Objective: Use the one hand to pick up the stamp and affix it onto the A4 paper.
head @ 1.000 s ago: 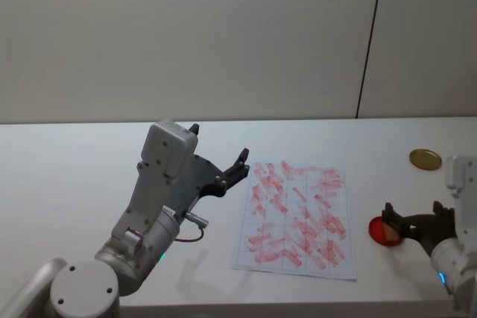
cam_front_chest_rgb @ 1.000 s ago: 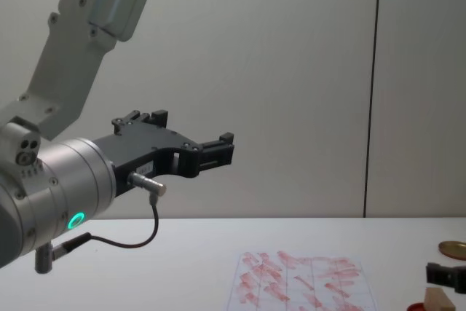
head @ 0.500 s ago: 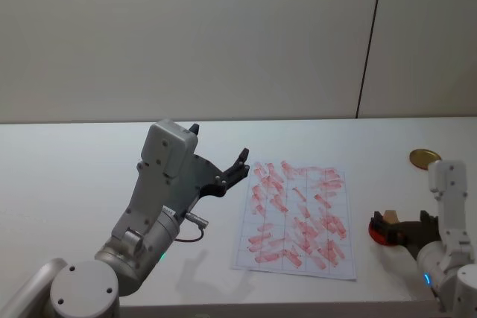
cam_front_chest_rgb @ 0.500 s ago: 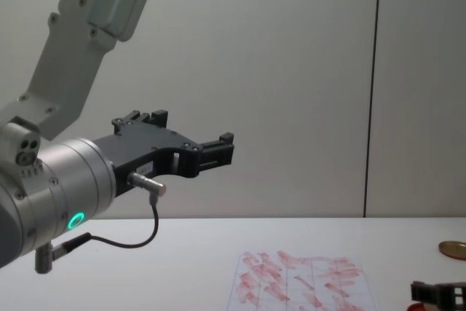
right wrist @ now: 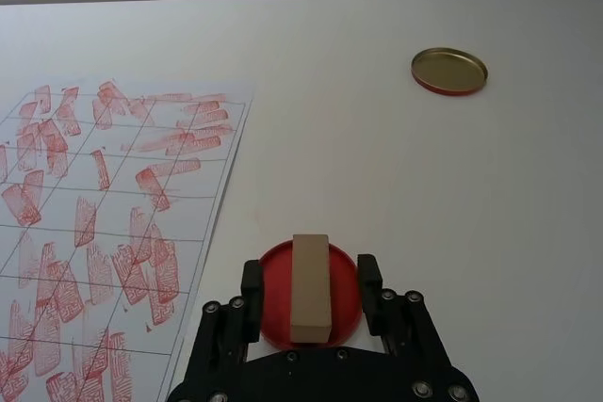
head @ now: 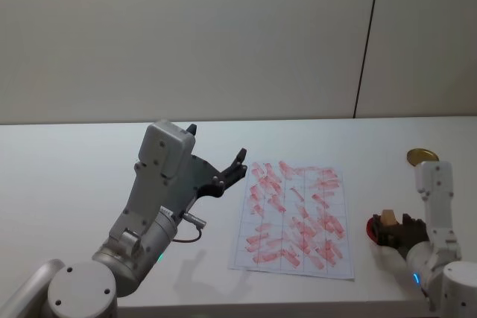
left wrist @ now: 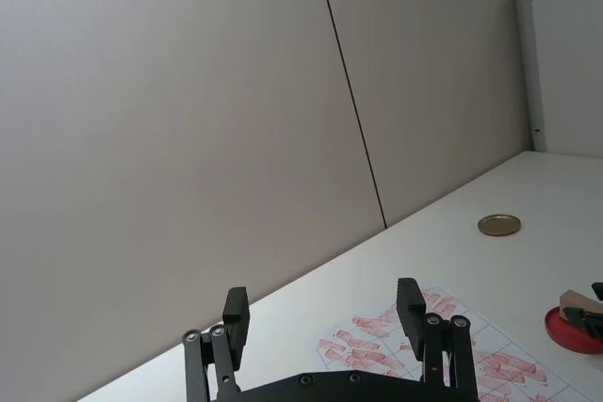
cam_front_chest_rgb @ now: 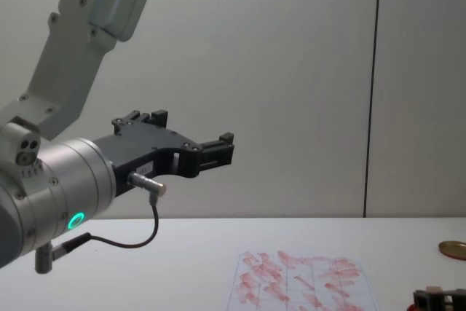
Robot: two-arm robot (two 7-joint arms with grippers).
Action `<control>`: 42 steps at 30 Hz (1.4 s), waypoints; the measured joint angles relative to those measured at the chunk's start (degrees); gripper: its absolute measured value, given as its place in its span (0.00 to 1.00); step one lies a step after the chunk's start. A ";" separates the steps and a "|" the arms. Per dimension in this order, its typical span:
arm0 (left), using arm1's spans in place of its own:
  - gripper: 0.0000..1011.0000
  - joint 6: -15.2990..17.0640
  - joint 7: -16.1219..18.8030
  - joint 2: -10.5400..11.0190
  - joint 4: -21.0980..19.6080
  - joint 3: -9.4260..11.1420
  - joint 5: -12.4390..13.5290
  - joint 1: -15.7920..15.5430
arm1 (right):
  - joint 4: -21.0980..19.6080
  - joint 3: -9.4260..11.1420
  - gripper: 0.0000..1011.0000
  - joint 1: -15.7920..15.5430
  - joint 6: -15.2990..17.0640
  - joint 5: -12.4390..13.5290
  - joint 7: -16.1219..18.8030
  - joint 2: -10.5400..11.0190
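Left arm (head: 160,176): raised on the robot's left, forearm angled upward, silver wrist (cam_front_chest_rgb: 69,187) lit green.
Left end effector (left wrist: 322,300): held high above the worktop (head: 74,169), pointing forward, 2 fingers spread wide.
Right arm (head: 434,199): low at the right edge, white link upright.
Right end effector (right wrist: 309,275): down close to the worktop, 2 fingers apart.

The A4 paper (head: 294,215) is gridded faintly and smeared with red-pink marks; the stamp (right wrist: 311,287) is coloured pale tan, the disc (right wrist: 272,291) red.
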 joint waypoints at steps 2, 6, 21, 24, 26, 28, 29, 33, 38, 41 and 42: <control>0.98 0.00 0.00 0.00 0.00 0.00 0.00 0.00 | 0.20 -0.01 0.56 0.12 0.12 -0.05 -0.11 -0.10; 0.98 0.00 0.00 0.00 0.00 0.00 0.00 0.00 | 0.65 -0.01 0.44 0.43 0.40 -0.13 -0.41 -0.32; 0.98 0.00 0.00 0.00 0.00 0.00 0.00 0.00 | 1.60 0.32 0.21 1.18 1.51 -0.26 -1.64 -0.90; 0.98 0.00 0.00 0.00 0.00 0.00 0.00 0.00 | 1.61 0.43 0.21 1.24 1.54 -0.29 -1.78 -0.97; 0.98 0.00 0.00 0.00 0.00 0.00 0.00 0.00 | 1.58 0.48 0.21 1.24 1.50 -0.34 -1.80 -0.98; 0.98 0.00 0.00 0.00 0.00 0.00 0.00 0.00 | 1.39 0.53 0.21 1.24 1.39 -0.41 -1.81 -0.98; 0.98 0.00 0.00 0.00 0.00 0.00 0.00 0.00 | 1.15 0.56 0.21 1.22 1.25 -0.51 -1.81 -0.98; 0.98 0.00 0.00 0.00 0.00 0.00 0.00 0.00 | 0.28 0.65 0.21 1.09 0.97 -0.88 -1.79 -0.96; 0.98 0.00 0.00 0.00 0.00 0.00 0.00 0.00 | -0.82 0.75 0.21 0.98 0.71 -1.47 -1.45 -0.88; 0.98 0.00 0.00 0.00 0.00 0.00 0.00 0.00 | -1.17 0.79 0.21 0.96 0.66 -1.77 -1.23 -0.87; 0.98 0.00 0.00 0.00 0.00 0.00 0.00 0.00 | -1.21 0.80 0.21 0.96 0.66 -1.85 -1.18 -0.87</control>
